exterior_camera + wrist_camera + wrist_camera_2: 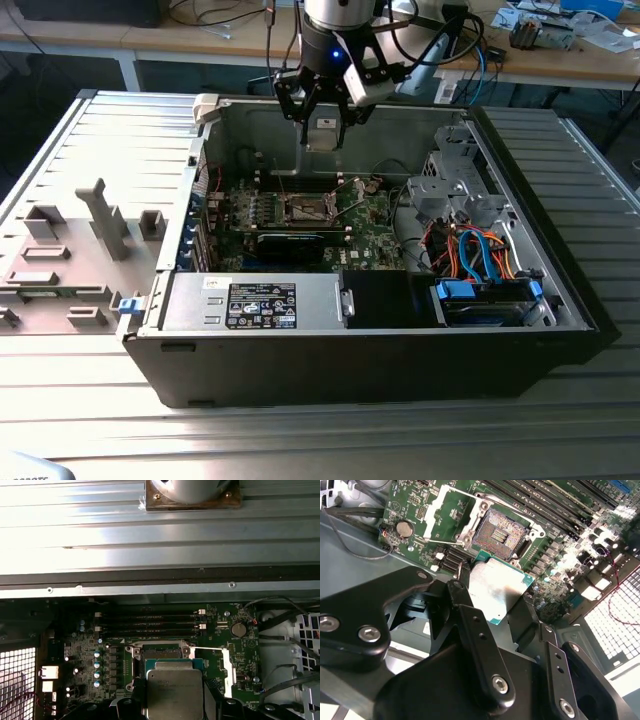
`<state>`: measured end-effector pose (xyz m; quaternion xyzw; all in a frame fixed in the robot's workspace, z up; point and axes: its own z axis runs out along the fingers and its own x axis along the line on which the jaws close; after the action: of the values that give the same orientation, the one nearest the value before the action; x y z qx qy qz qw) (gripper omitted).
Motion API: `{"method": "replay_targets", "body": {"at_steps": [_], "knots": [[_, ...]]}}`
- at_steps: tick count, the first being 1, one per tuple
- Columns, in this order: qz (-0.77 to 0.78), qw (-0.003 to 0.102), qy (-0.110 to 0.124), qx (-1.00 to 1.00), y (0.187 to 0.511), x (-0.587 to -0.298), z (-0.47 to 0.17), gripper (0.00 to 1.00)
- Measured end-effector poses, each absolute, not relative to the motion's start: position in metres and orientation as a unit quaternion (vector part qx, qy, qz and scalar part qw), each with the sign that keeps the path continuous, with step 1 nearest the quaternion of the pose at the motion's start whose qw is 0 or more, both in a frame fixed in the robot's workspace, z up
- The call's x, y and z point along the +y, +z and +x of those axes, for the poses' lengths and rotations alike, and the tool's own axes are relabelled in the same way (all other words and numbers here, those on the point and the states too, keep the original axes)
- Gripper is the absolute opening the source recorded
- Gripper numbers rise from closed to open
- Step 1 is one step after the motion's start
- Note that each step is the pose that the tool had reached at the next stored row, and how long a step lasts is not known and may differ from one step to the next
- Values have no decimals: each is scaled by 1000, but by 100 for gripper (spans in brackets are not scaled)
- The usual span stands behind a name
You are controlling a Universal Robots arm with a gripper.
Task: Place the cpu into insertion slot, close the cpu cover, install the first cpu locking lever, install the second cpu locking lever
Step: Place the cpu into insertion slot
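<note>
In the exterior view my gripper [323, 112] hangs over the open computer case, shut on the cpu [323, 133], a flat silvery square chip held high above the green board. The insertion slot [307, 208] lies below it with its dark centre bare. In the second wrist view the cpu [495, 590] sits between my black fingers [462, 597], just short of the insertion slot [501, 532]. The cpu cover [439, 511] stands swung open beside the slot. In the first wrist view the cpu [172, 690] hides part of the insertion slot [161, 652], and the cpu cover [216, 655] lies flipped aside.
A silvery box with a black label [262, 305], and a black part beside it, fill the case's near side. A drive cage with blue and orange cables [478, 250] sits at the exterior view's right. Grey fixtures [105, 225] stand on the ribbed table at its left. Long memory slots [150, 622] run beside the socket.
</note>
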<state>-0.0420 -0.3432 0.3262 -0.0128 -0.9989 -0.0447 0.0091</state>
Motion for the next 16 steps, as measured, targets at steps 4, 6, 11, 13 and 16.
{"method": "replay_targets", "body": {"at_steps": [4, 6, 11, 13, 16], "knots": [[-13, 9, -45, -999, 322, -343, -42, 54], [-13, 9, -45, -999, 321, -343, -42, 54], [-13, 9, -45, -999, 320, -343, -42, 54], [-13, 9, -45, -999, 320, -343, -42, 54], [-13, 9, -45, -999, 319, -343, -42, 54]]}}
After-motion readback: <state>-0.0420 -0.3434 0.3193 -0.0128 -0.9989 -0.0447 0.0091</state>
